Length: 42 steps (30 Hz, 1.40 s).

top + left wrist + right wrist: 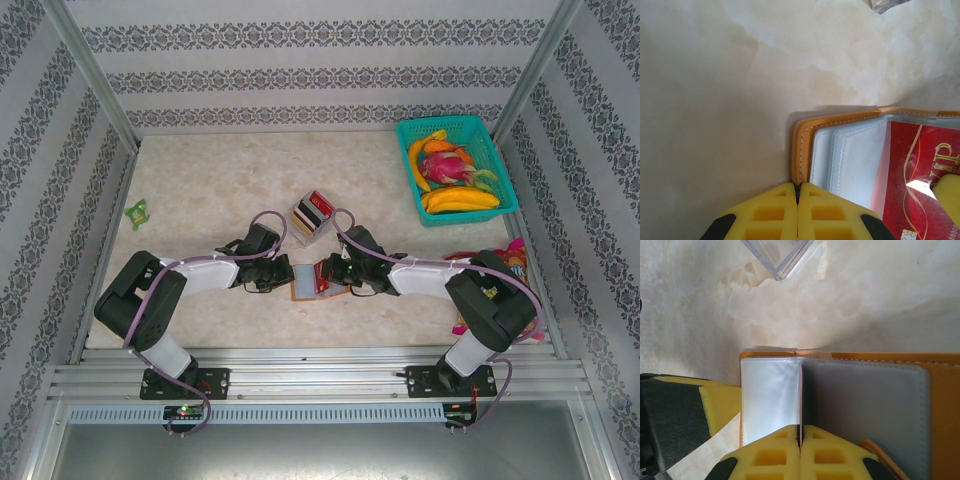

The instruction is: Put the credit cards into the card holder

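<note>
At centre, card holder (303, 288) lies crosswise.

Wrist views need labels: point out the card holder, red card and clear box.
card holder (801, 150), left wrist view, orange stitched edge
red card (912, 172), left wrist view, printed face
clear box (778, 255), right wrist view, corner

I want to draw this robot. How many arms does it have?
2. The left arm reaches in from the left and the right arm from the right. They meet at the card holder mid-table.
</note>
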{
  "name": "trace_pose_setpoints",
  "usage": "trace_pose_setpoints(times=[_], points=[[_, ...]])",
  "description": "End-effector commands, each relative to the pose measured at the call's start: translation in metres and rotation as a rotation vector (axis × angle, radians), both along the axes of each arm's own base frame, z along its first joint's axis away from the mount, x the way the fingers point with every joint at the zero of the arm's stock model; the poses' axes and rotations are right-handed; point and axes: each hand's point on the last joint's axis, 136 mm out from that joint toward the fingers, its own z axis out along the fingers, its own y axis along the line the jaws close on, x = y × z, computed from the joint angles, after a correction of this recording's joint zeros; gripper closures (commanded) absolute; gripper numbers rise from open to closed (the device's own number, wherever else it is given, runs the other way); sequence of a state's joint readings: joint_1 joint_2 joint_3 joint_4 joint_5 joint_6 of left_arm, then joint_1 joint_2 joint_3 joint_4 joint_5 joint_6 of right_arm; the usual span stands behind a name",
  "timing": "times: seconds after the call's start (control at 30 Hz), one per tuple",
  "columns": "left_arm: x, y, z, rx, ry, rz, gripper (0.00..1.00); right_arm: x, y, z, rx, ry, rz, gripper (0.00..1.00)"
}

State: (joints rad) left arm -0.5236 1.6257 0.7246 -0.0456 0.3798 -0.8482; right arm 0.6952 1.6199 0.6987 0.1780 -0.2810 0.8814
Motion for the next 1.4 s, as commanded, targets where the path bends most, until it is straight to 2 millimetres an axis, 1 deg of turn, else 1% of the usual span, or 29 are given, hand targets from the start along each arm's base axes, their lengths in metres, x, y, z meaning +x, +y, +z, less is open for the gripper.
trace_pose_setpoints(times=[0.0,0.07,0.1,0.17,0.27,0.33,0.5,0.6,0.7,0.83,0.93,1.0,1.07,1.23,1.37], points=[[-0.009,-0.003,-0.014,0.032,0.037,-0.021,0.94,-0.027,-0.002,-0.026,-0.014,0.116,0.052,0.93],[-0.009,-0.003,-0.013,0.033,0.037,-0.02,0.95,-0.025,-0.013,-0.026,-0.052,0.108,0.031,0.95],[-0.009,-0.003,-0.013,0.033,0.035,-0.018,0.95,-0.024,-0.016,-0.023,-0.042,0.104,0.023,0.95],[-0.009,-0.001,-0.014,0.044,0.04,-0.013,0.96,-0.025,-0.018,-0.018,-0.007,0.099,0.02,0.95],[-0.01,0.0,-0.016,0.053,0.045,-0.009,0.98,-0.028,-0.021,-0.02,-0.023,0.109,0.035,0.95],[-0.009,-0.001,-0.017,0.044,0.045,-0.008,0.98,-0.028,-0.019,-0.022,-0.011,0.112,0.035,0.95],[-0.009,-0.005,-0.016,0.026,0.046,-0.016,0.98,-0.027,-0.002,-0.03,0.041,0.135,0.034,0.95],[-0.009,-0.004,-0.016,0.029,0.045,-0.012,0.99,-0.024,0.004,-0.031,0.066,0.132,0.015,0.95],[-0.009,-0.003,-0.016,0.032,0.045,-0.008,0.99,-0.022,0.005,-0.031,0.064,0.127,0.001,0.93],[-0.009,-0.002,-0.016,0.034,0.043,-0.006,0.99,-0.024,0.006,-0.031,0.055,0.132,0.007,0.91],[-0.009,-0.001,-0.015,0.039,0.04,0.001,1.0,-0.024,0.001,-0.028,0.05,0.129,0.008,0.91],[-0.009,0.001,-0.015,0.045,0.04,0.006,1.0,-0.026,-0.004,-0.025,0.051,0.128,0.003,0.93],[-0.01,0.004,-0.016,0.058,0.042,0.014,1.0,-0.027,-0.004,-0.017,0.074,0.109,0.005,0.94],[-0.012,0.007,-0.02,0.071,0.055,0.023,1.0,-0.025,0.003,-0.003,0.165,0.08,0.01,0.97],[-0.013,0.007,-0.022,0.071,0.064,0.023,1.0,-0.024,0.01,-0.001,0.206,0.068,0.021,0.97]])
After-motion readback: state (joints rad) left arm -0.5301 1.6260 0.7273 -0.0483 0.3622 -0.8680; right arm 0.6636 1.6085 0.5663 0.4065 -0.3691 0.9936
